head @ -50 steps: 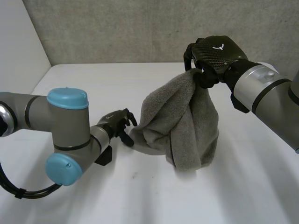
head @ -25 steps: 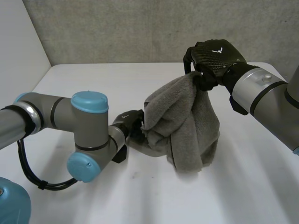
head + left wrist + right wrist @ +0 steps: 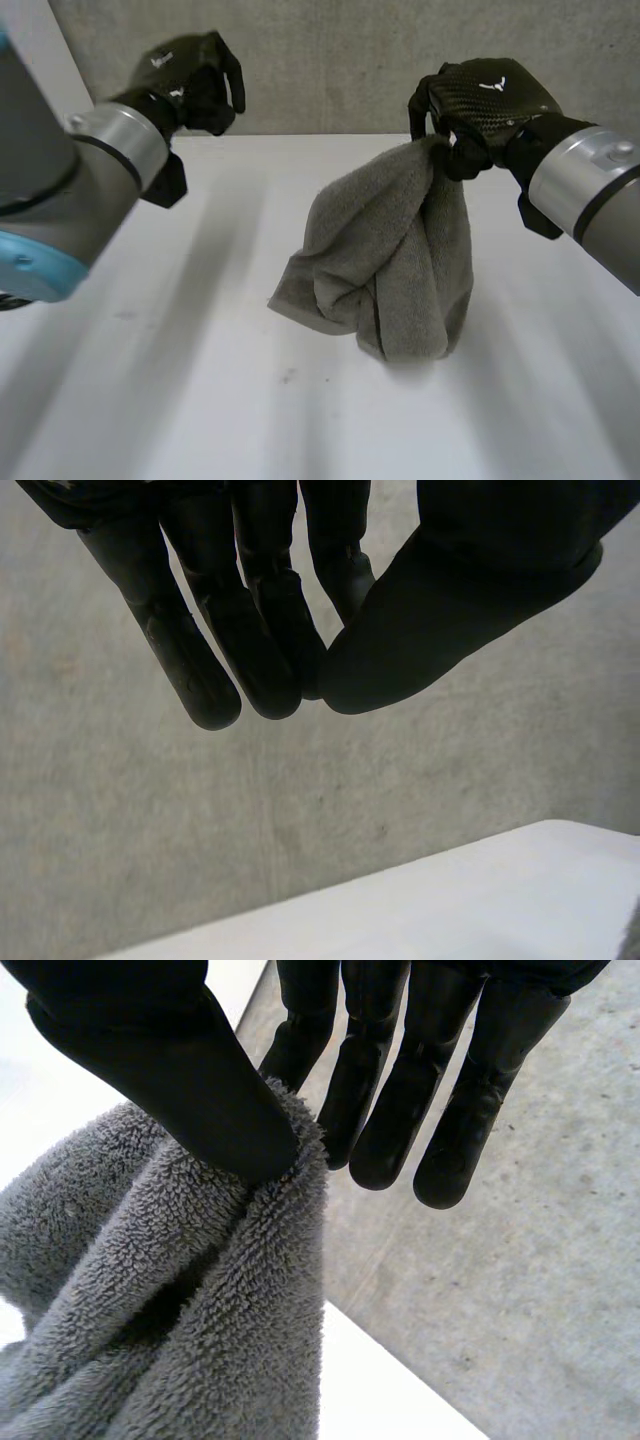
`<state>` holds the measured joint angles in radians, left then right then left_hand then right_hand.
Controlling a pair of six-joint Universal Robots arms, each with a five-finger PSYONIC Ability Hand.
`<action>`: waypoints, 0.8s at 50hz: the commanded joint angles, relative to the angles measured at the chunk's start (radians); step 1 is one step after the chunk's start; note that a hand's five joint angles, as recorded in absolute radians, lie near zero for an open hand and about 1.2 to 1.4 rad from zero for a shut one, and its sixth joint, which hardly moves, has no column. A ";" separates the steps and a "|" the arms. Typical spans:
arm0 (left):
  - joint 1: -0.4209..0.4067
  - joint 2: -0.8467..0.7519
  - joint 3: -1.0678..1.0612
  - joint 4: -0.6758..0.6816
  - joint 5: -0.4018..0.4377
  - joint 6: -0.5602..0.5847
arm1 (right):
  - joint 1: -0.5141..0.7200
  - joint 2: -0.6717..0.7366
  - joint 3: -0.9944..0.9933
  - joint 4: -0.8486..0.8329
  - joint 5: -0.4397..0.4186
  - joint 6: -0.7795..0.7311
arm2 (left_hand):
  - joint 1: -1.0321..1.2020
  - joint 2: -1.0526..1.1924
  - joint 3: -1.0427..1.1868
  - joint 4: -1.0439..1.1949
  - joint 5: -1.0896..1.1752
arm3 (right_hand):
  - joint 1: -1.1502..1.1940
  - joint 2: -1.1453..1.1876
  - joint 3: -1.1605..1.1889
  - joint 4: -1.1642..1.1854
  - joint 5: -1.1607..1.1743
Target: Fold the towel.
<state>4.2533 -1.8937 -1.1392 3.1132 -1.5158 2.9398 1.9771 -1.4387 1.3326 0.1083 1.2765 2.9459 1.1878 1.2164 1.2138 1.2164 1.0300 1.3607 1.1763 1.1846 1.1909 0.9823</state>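
White, smooth table top [image 3: 200, 400] is recorded as broad and flat. Its far edge is met by a rough grey wall [image 3: 320, 60].

A grey terry-cloth towel [image 3: 390, 260] is carried on it, bunched in upright folds. Only the towel's lower end is set on the surface, somewhat right of the table's middle. The upper part is drawn up off the table to a gathered peak. A loose flap [image 3: 295, 300] is spread on the surface at the towel's left side.

A small dark speck [image 3: 288, 377] is seen on the bare surface near the flap, on the near side. A fainter mark [image 3: 125, 315] is noted well apart, further left.
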 commanded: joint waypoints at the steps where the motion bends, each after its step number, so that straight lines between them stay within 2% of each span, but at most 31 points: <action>1: -0.001 0.064 -0.147 -0.051 0.091 0.048 | 0.005 -0.026 0.059 0.123 -0.008 -0.057 | 0.209 0.180 0.182 0.180 0.192 | 0.036 0.220 0.212 0.205 0.239; 2: -0.001 0.064 -0.148 -0.051 0.091 0.048 | 0.005 -0.026 0.059 0.123 -0.008 -0.057 | 0.209 0.180 0.182 0.180 0.192 | 0.036 0.220 0.212 0.205 0.239; 4: -0.001 0.047 -0.236 -0.033 0.091 0.050 | -0.006 -0.029 0.079 0.113 -0.002 -0.103 | -0.379 -0.407 -0.405 -0.407 -0.395 | 0.036 0.220 0.212 0.205 0.239; 10: -0.004 -0.057 -0.307 0.033 0.082 0.047 | -0.009 -0.028 0.070 0.083 0.000 -0.114 | -0.402 -0.430 -0.428 -0.430 -0.418 | 0.036 0.220 0.212 0.205 0.239; 15: -0.013 -0.140 -0.362 0.100 0.072 0.032 | -0.061 -0.028 0.076 0.031 0.000 -0.074 | -0.381 -0.410 -0.407 -0.410 -0.398 | 0.036 0.220 0.212 0.205 0.239; 26: -0.059 -0.255 -0.361 0.271 0.046 0.035 | -0.073 -0.017 0.080 0.014 -0.003 -0.034 | -0.343 -0.372 -0.369 -0.372 -0.360 | 0.036 0.220 0.212 0.205 0.239; 40: -0.108 -0.386 -0.244 0.295 0.040 0.041 | -0.076 -0.019 0.079 0.013 -0.002 -0.031 | -0.361 -0.389 -0.387 -0.389 -0.377 | 0.036 0.220 0.212 0.205 0.239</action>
<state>4.1592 -2.2320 -1.4297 3.4134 -1.4732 2.9763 1.9016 -1.4560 1.4125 0.1214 1.2741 2.9146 0.7335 0.7338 0.7338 0.7328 0.5584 1.3630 1.1763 1.1846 1.1909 0.9843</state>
